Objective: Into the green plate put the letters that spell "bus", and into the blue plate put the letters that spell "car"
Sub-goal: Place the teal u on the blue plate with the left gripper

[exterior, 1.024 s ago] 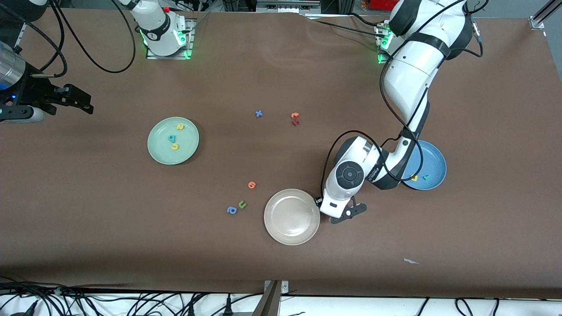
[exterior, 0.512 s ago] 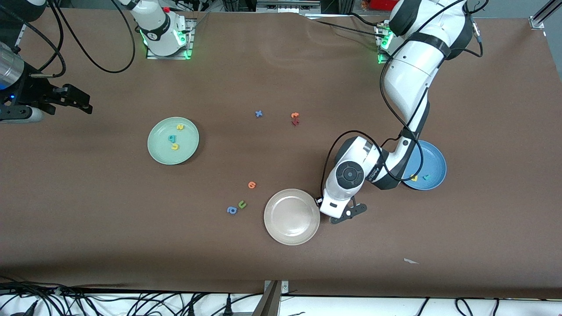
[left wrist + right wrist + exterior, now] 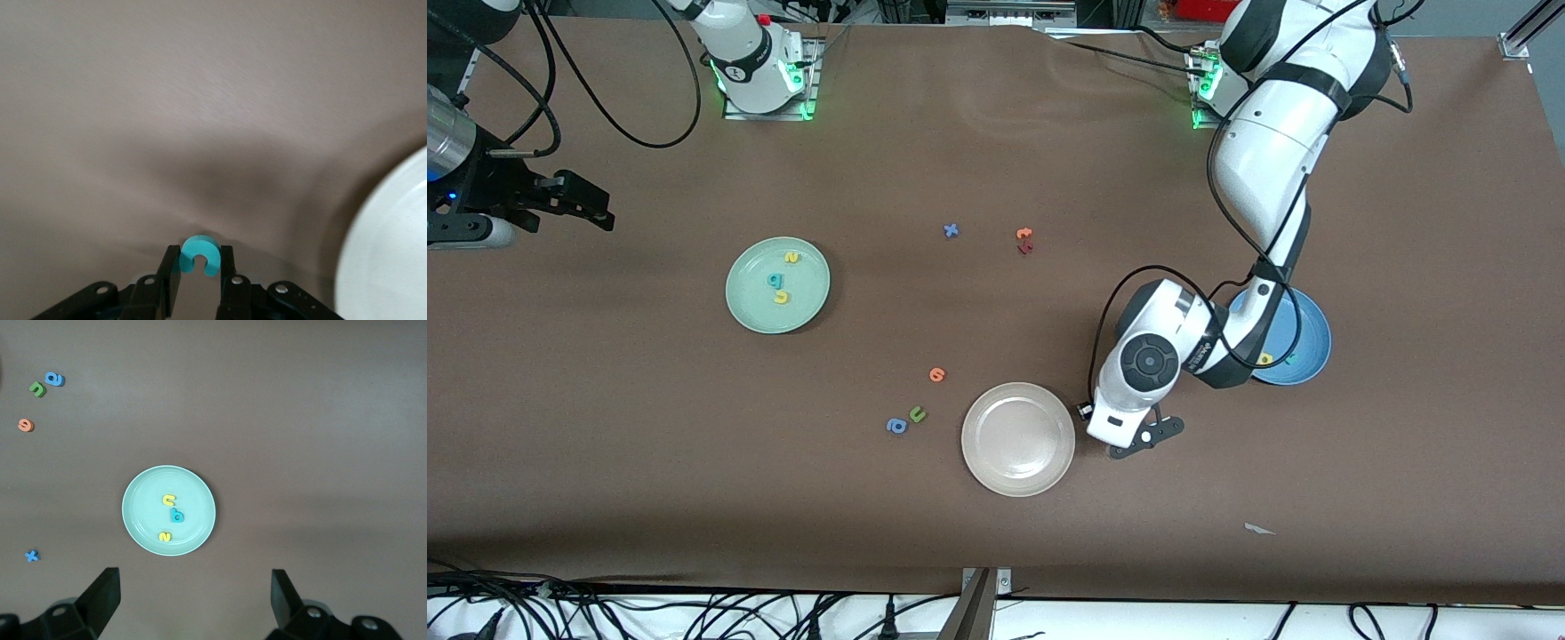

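You are looking at a brown worktop [image 3: 996, 133] with both arm bases along its far edge and cables hanging at its near edge.

The left gripper [image 3: 199, 280] is low over bare worktop beside the round cream-white plate [image 3: 1018, 438], toward the left arm's end. Its fingers are clenched on the small teal foam letter "c" [image 3: 199, 254], which sits pinched between the two pads.

The round medium-blue plate [image 3: 1307, 331] lies toward the left arm's end of the worktop, partly covered by the left arm. You can see a yellow foam letter [image 3: 1265, 359] and a sliver of a teal foam letter [image 3: 1289, 359] in it.

The round pale mint-green plate [image 3: 751, 311] lies toward the right arm's end. It holds the teal foam "b" [image 3: 775, 281], the yellow foam "u" [image 3: 782, 297] and the yellow foam "z" [image 3: 791, 257].

The right gripper [image 3: 193, 593] waits high over the right arm's end of the worktop, its fingers released and spread wide, holding nothing.

Loose on the worktop you will find:
- a blue foam "x" [image 3: 951, 230];
- an orange letter [image 3: 1024, 234] touching a dark red letter [image 3: 1025, 248];
- an orange foam letter [image 3: 936, 374];
- an olive-green "u" [image 3: 917, 413] just beside a blue "a" [image 3: 895, 426].
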{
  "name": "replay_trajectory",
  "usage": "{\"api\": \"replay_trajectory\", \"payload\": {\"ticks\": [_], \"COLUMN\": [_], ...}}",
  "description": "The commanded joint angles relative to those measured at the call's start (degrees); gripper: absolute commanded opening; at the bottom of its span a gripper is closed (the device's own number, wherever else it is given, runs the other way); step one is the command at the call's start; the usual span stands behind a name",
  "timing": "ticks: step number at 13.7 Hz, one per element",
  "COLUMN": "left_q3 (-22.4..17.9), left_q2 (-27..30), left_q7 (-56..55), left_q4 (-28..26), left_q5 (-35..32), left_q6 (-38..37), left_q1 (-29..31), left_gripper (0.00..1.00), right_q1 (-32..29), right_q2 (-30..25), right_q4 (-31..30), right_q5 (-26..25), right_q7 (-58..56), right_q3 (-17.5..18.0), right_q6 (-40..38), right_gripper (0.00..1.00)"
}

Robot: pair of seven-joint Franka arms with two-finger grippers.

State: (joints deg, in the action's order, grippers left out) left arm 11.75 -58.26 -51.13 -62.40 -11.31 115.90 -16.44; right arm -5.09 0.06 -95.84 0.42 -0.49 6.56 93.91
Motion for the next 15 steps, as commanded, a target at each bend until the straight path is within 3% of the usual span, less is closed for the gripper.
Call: {"api": "replay_trajectory", "payload": {"ticks": [1, 11, 15], "left_q3": [0.02, 0.02, -0.06], "left_q2": [4.20, 23.08, 24.60], "left_q7": [7.95, 35.55, 40.22], "left_q4": [-2.19, -27.57, -33.48], "left_q5": [0.76, 0.59, -0.38], "left_q6": [-6.98, -7.97, -8.06], "left_q1": [2.89, 17.48, 19.69], "left_gripper": [0.24, 0.23, 0.23], "right_q1": [-0.27, -0.27, -0.36], "right_q2": [-0.24, -0.24, -0.24], "right_q4": [0.65, 0.65, 0.65], "right_q5": [-0.51, -0.07, -0.15], "right_q7": [0.41, 0.41, 0.41], "right_q3": [0.65, 0.47, 0.29], "right_q6": [-0.48, -0.66, -0.48], "right_gripper": [1.00, 1.00, 1.00]}}
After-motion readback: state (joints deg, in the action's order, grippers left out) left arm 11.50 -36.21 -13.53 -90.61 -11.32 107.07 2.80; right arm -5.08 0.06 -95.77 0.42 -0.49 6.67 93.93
